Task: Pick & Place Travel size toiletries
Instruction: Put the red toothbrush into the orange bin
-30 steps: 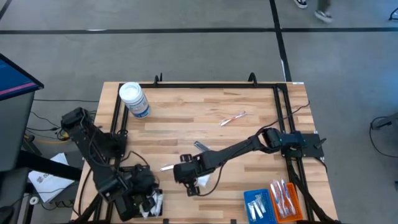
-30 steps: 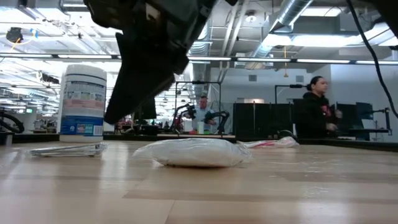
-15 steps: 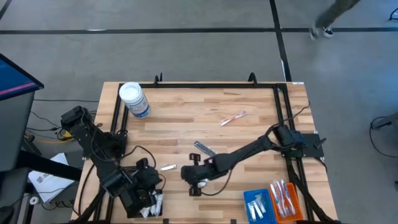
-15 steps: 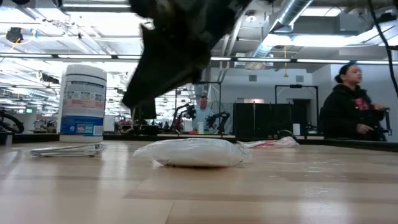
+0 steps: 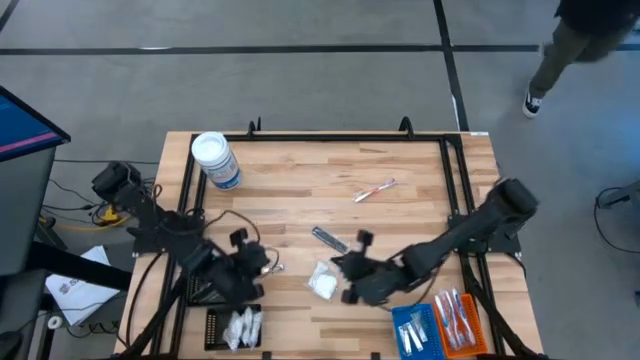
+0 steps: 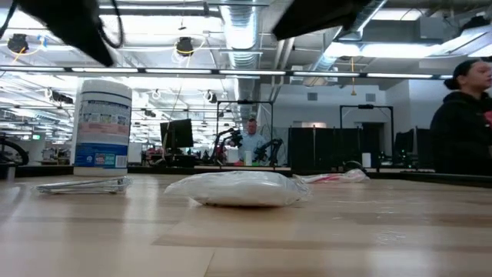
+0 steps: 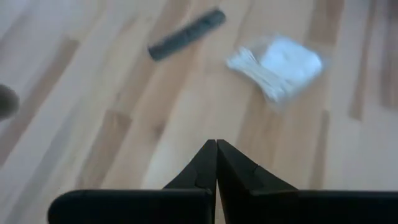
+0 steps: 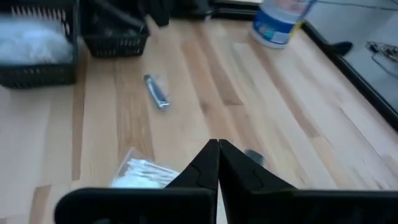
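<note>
White sachet [image 5: 322, 281] on table between both closed grippers (nothing held)

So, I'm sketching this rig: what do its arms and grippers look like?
Both arms are dark, jointed, with black cables trailing. The left gripper and the right gripper each end in two black fingers tapering to a point.

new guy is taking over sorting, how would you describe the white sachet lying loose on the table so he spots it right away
Start at the wooden table and go to its near middle, between the two arms. The white sachet lies flat there, clear of both. Its nearest neighbour is a slim dark stick just beyond it; the sachet is the puffy, crinkly white packet, and unlike the other white sachets it sits outside the black tray.
</note>
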